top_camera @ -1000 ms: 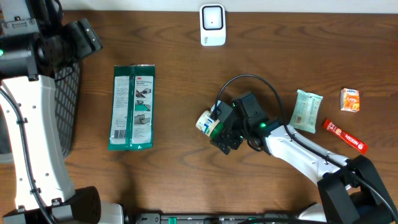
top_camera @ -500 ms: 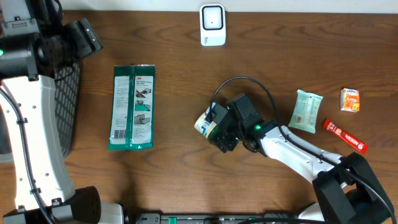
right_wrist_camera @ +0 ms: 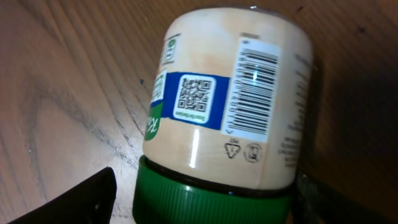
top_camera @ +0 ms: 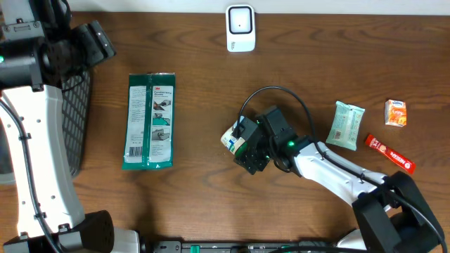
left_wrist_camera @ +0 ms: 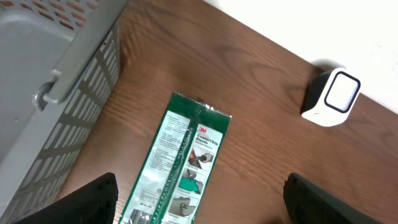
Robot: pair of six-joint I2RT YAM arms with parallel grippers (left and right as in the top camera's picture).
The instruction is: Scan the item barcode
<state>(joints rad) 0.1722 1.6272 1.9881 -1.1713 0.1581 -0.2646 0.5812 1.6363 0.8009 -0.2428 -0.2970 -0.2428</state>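
Observation:
A cream jar with a green lid (top_camera: pixel 233 138) lies on its side at the table's middle. Its barcode (right_wrist_camera: pixel 254 90) and a QR label face up in the right wrist view. My right gripper (right_wrist_camera: pixel 205 200) straddles the lid (right_wrist_camera: pixel 211 202). The left finger (right_wrist_camera: pixel 81 199) stands a little apart from it and the right finger sits against its edge, so the jaws are open. The white scanner (top_camera: pixel 240 28) stands at the far edge. My left gripper (left_wrist_camera: pixel 199 208) hangs open, high above a green packet (left_wrist_camera: pixel 181 163).
A grey mesh basket (top_camera: pixel 76 119) stands at the left edge under the left arm. The green packet (top_camera: pixel 149 121) lies left of centre. At the right lie a pale green sachet (top_camera: pixel 347 126), a small orange box (top_camera: pixel 396 112) and a red tube (top_camera: pixel 390 154).
My right gripper has slid a little to the left, further over the jar, and its jaws have shifted in width. The left arm has not moved.

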